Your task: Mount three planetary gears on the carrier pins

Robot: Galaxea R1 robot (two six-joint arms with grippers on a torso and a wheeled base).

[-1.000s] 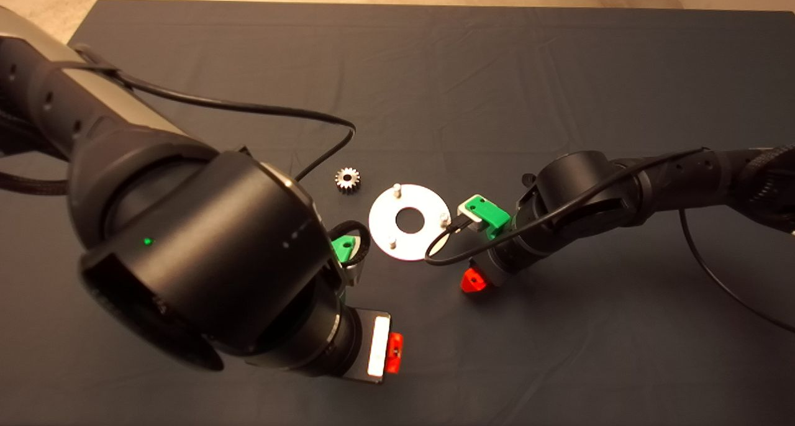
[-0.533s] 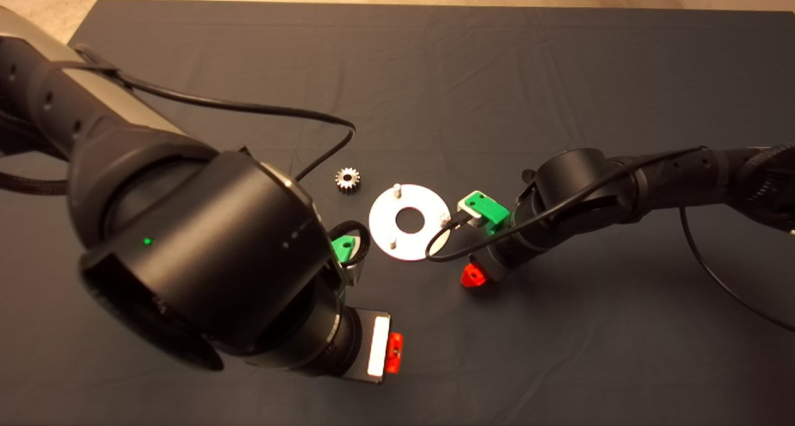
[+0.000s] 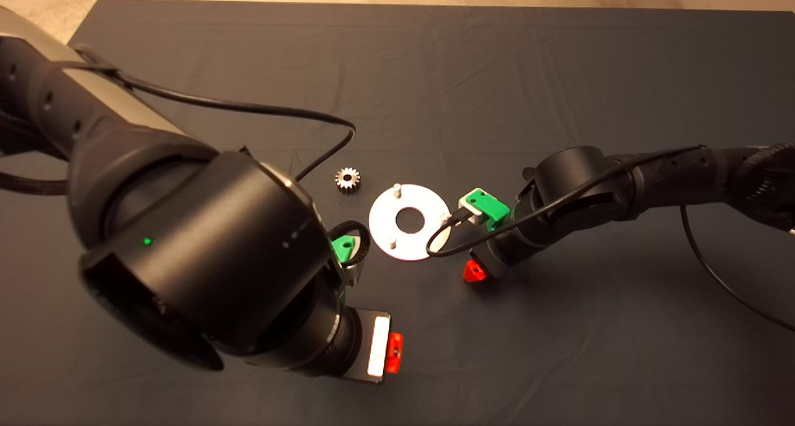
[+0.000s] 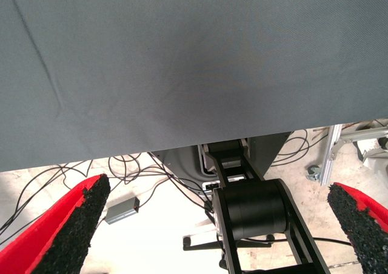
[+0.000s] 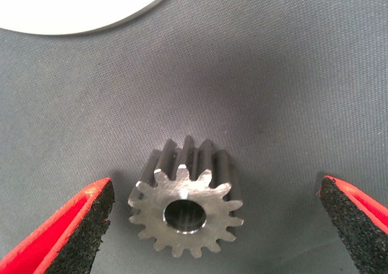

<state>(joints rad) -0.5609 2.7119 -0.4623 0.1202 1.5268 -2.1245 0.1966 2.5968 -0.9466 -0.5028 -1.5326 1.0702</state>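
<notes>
The silver disc [image 3: 424, 209] lies mid-mat with three upright carrier pins [image 3: 396, 190], all bare. One planetary gear [image 3: 348, 179] lies on the mat left of the disc. Another gear [image 5: 185, 216] lies flat between the open fingers of my right gripper [image 5: 215, 219], touching neither pad. In the head view that gear is hidden under the right gripper [image 3: 477, 269], just right of the disc. The disc's edge [image 5: 79, 7] shows in the right wrist view. A third gear is out of view. My left gripper [image 3: 391, 353] hangs open and empty at the mat's near side.
The left arm's large black body [image 3: 205, 258] covers the mat's near left. A black cable [image 3: 444, 240] from the right wrist loops over the disc's right edge. The left wrist view looks past the mat's edge [image 4: 182, 147] at floor cables and a black stand [image 4: 254, 213].
My right gripper has shifted a little toward the far side of the mat, staying beside the disc. The left arm, disc and visible gear have not moved.
</notes>
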